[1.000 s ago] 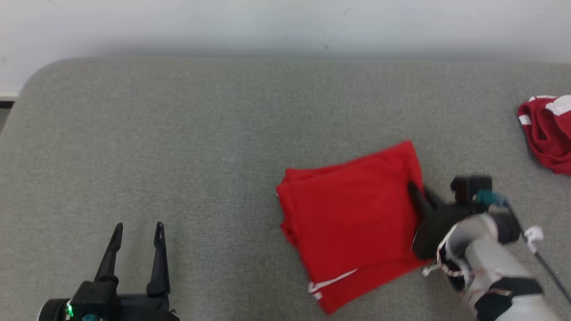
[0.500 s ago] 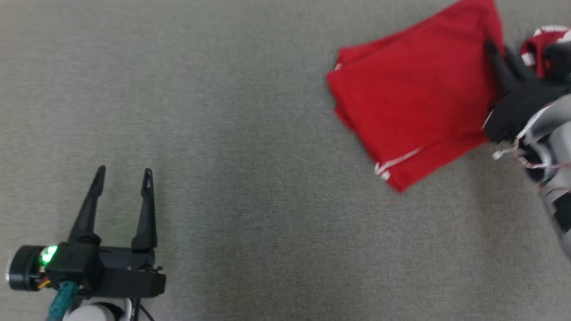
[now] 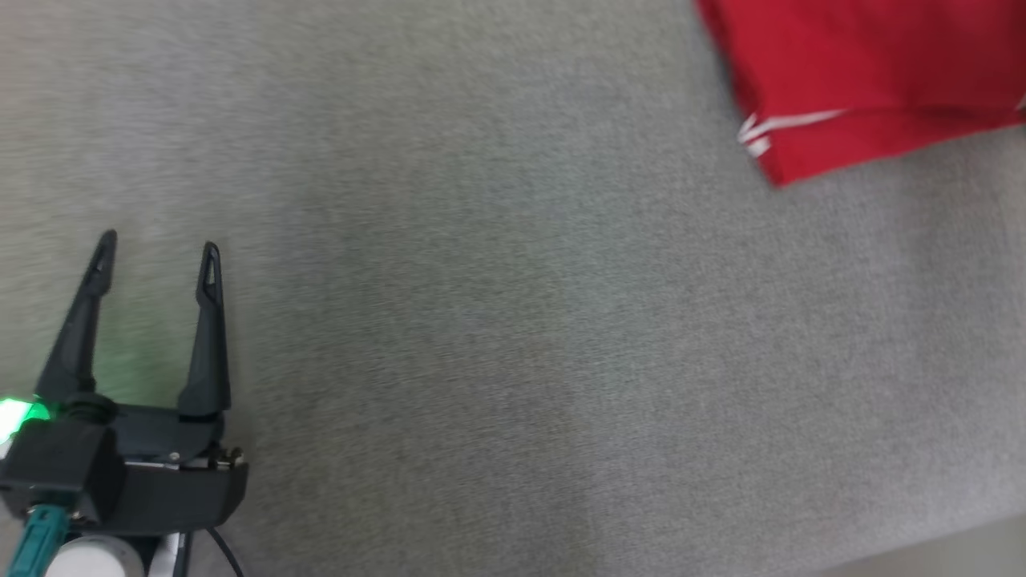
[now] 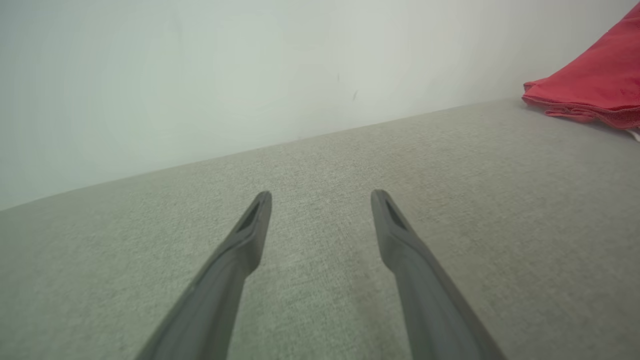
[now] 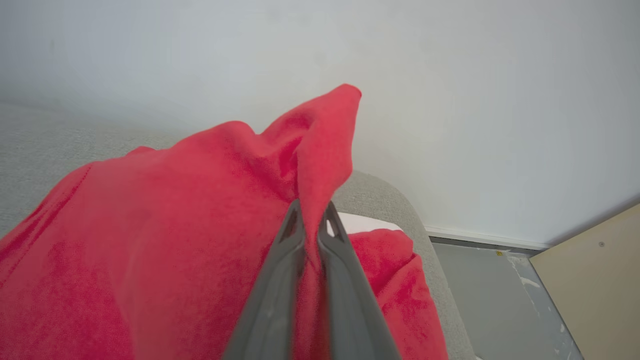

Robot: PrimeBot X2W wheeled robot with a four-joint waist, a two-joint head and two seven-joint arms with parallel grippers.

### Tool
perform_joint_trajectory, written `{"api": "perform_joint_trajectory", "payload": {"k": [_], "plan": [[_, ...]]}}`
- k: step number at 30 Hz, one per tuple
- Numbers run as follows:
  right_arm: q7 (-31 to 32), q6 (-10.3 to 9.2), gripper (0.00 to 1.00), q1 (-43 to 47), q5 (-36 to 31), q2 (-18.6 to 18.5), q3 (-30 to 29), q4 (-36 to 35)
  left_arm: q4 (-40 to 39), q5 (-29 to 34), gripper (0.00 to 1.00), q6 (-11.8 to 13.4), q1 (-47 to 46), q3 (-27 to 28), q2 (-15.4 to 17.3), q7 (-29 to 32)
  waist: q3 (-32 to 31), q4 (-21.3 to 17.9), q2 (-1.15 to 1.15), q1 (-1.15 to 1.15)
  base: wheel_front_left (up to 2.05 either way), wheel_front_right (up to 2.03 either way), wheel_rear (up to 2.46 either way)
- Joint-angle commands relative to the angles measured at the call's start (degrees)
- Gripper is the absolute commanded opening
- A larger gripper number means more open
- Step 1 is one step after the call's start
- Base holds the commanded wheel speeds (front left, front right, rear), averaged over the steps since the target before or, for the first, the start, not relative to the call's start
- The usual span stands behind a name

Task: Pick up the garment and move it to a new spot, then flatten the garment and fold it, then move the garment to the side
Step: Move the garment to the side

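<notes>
Pale wall (image 4: 200, 75) behind. Grey fabric worktop (image 3: 513, 320) spreads wide. Folded red garment (image 3: 866, 72) at far right, white-striped corner lying on worktop. Right end effector (image 5: 312, 212) clamped on raised pinch of garment edge, cloth draping down to left. Left end effector (image 3: 158, 242) near left, fingers spread, nothing between them, well apart from garment. Looks like move-aside step. To do well: carry low and slow, hold pinch firm, let folds trail flat, release only once stack rests.
</notes>
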Motion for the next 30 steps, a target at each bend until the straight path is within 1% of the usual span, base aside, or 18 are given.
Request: {"api": "perform_joint_trajectory", "payload": {"k": [1, 8, 14, 21, 22, 23, 30], "plan": [[0.3, -0.16, 0.00, -1.0, 0.7, -0.9, 0.2, 0.1, -1.1, 0.6, 1.00, 0.3, 0.1, 0.2, 0.5, 0.4, 3.7, -3.6, -0.01, -0.01, 0.00, 0.00, 0.00], [3.4, -0.16, 0.00, -4.9, 2.6, -7.1, 3.6, 1.5, -8.4, 1.6, 1.00, 1.4, 0.9, 1.3, 1.9, 2.8, 5.2, -3.9, -0.01, -0.01, 0.00, 0.00, 0.00], [5.1, -0.16, 0.00, -8.0, 2.7, -11.4, 7.5, 3.3, -11.5, 1.7, 1.00, 1.7, 1.5, 1.8, 2.8, 4.2, 5.9, -3.9, -0.01, -0.01, 0.00, 0.00, 0.00], [4.1, -0.16, 0.00, -10.5, 4.2, -11.9, 10.7, 6.4, -12.3, 1.4, 1.00, 2.4, 1.9, 2.5, 3.0, 4.3, 6.2, -4.1, -0.01, -0.01, 0.00, 0.00, 0.00], [3.7, -0.16, 0.35, -10.9, 4.1, -11.9, 11.2, 6.7, -12.3, 1.4, 1.00, 2.6, 1.9, 2.6, 3.0, 4.3, 6.3, -4.1, -0.01, -0.01, 0.00, 0.00, 0.00], [3.5, -0.16, 1.00, -11.3, 4.3, -11.9, 11.5, 7.2, -12.4, 1.4, 1.00, 2.7, 1.9, 2.6, 3.0, 4.2, 6.3, -4.1, -0.01, -0.01, 0.00, 0.00, 0.00], [-0.9, -0.16, 1.00, -14.2, 2.6, -11.0, 13.1, 9.3, -12.0, 1.1, 1.00, 3.3, 2.4, 2.8, 2.9, 3.7, 5.8, -3.7, -0.01, -0.01, 0.00, 0.00, 0.00]]}}
